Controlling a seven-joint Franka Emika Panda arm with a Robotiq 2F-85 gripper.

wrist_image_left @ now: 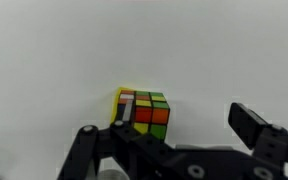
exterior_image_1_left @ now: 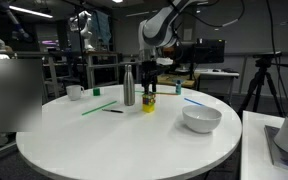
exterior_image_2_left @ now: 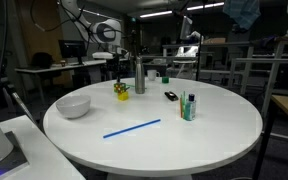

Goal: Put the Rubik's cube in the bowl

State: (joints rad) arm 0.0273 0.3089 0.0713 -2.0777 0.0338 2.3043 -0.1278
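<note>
Tool (exterior_image_1_left: 149,88) jaws wide abv Rubik's cube (wrist_image_left: 146,110) | yellow blk (wrist_image_left: 117,100) mostly hidden

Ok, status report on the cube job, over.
Gripper open, over Rubik's cube. Cube unheld, atop yellow block. Bowl empty. Metal bottle close by.

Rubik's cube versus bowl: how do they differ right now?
The Rubik's cube is small, boxy and multicoloured; the bowl is wide, round and plain white. The Rubik's cube sits atop a yellow block below the open pincer; the bowl rests directly on the table, off to one side. Both are unheld.
</note>
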